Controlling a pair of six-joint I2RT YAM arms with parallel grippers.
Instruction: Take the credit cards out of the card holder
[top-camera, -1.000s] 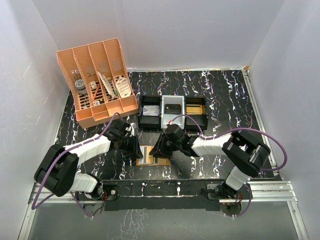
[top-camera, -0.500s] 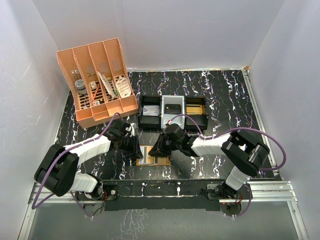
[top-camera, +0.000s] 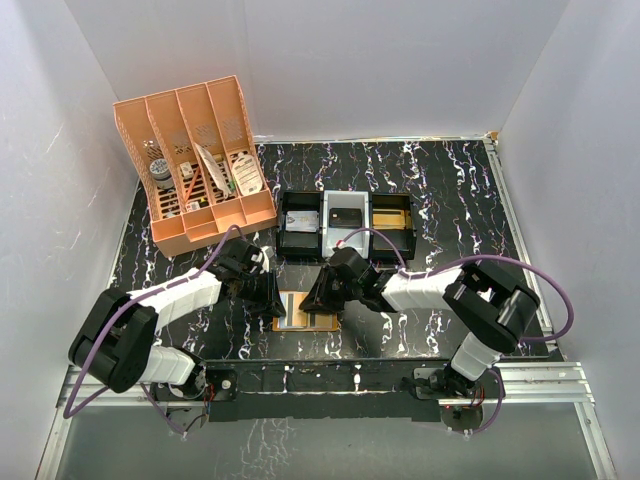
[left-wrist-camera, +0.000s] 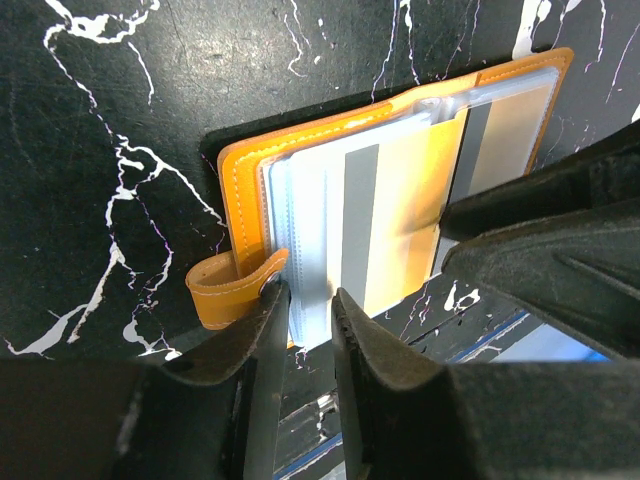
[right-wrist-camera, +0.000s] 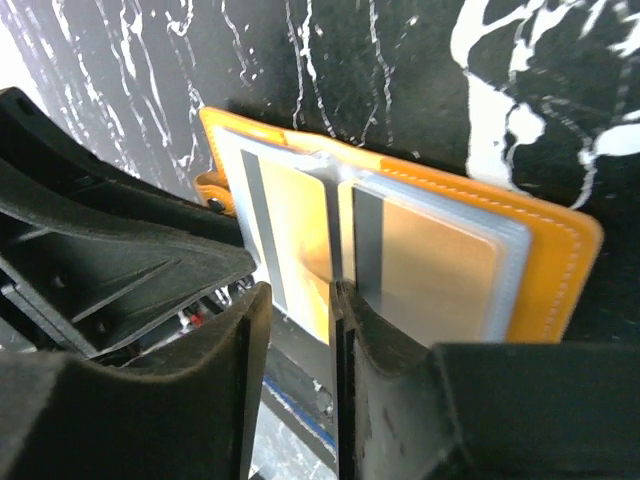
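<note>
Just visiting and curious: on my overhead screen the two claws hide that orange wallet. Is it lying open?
Observer: Yes. The card holder lies open; clear sleeves hold striped credit cards.
Visitor: What is the left claw doing?
Observer: The left gripper is part open at the edge of a pale blue sleeve beside the snap tab.
Visitor: And the right?
Observer: The right gripper is part open at the near edge of the middle sleeve, by the fold.

Black marbled table (top-camera: 450, 190) bears card holder (top-camera: 303, 318) (open), organizer (top-camera: 215, 222), tray (top-camera: 298, 200).
</note>
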